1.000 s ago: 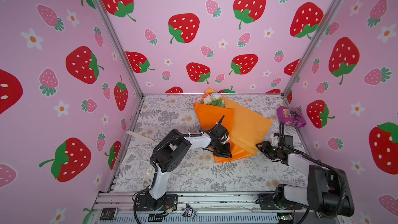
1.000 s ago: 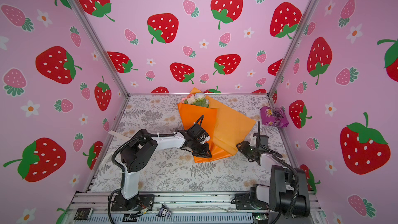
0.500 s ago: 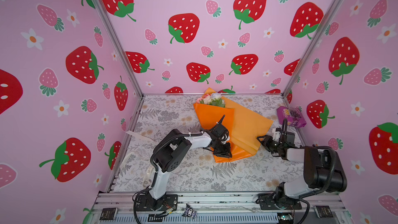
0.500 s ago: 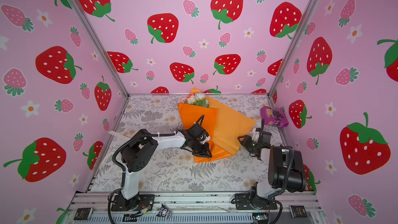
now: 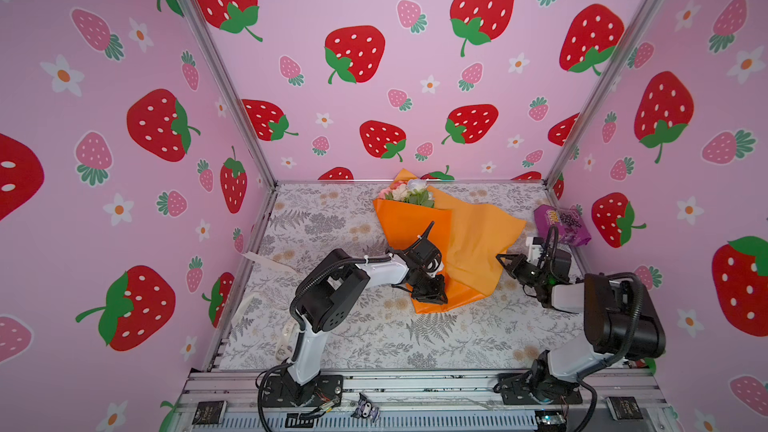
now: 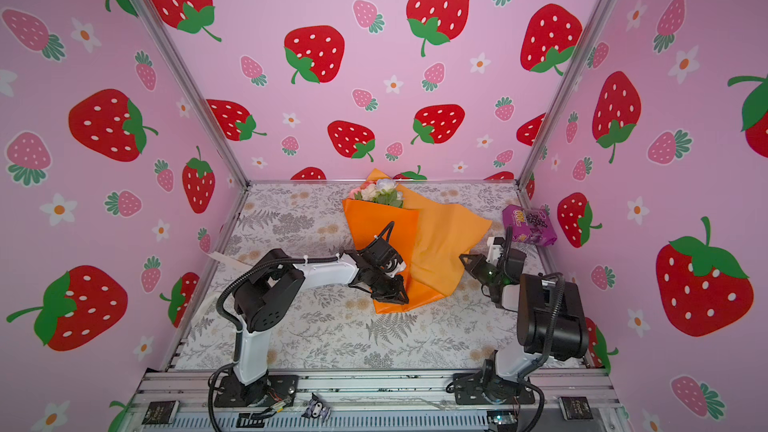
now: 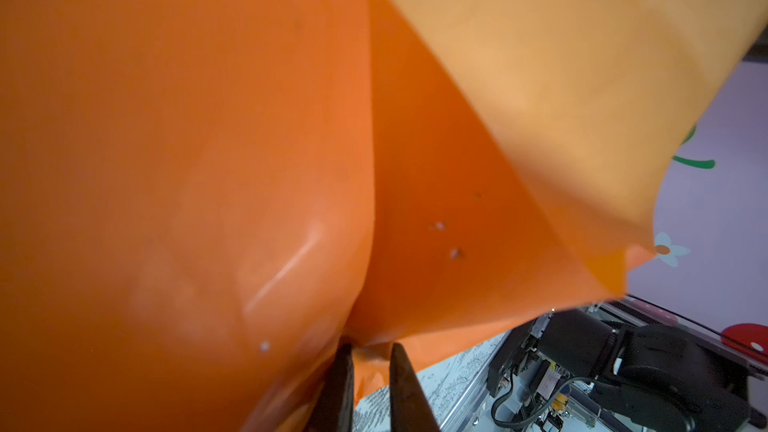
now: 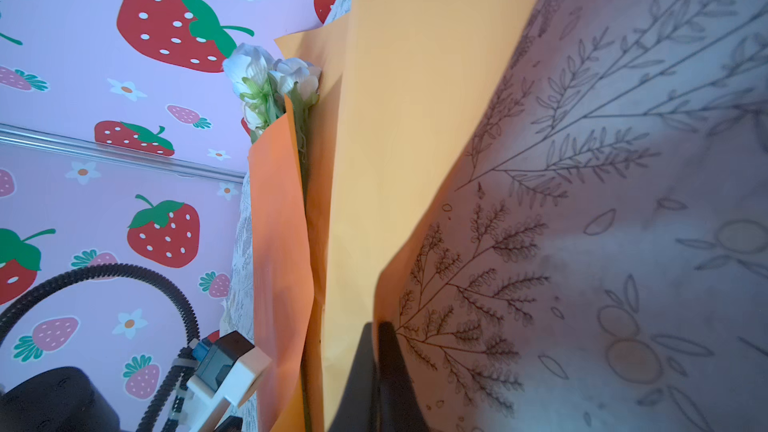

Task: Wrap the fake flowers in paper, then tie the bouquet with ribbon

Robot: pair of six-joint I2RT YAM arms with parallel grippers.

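Bouquet [image 5: 409, 222] is lying on the table [image 5: 340, 326] near the back wall, flowers pointing toward the wall. Left gripper [image 5: 434, 297] is clamping its narrow lower end, jaws nearly together. Right gripper [image 5: 502, 258] is pinching the loose paper [image 5: 478, 238] at its right edge, jaws fully closed.

In both top views the paper [image 5: 399, 222] hid the stems below the flowers [image 5: 409, 193]. In the left wrist view blurred paper filled most of the frame, and its edge cut off the left gripper [image 7: 370, 347]. The right gripper [image 8: 376, 326] was cut off likewise; whether it pinched paper was unclear. Lettering on the packet [image 5: 561, 224] was too small to read.
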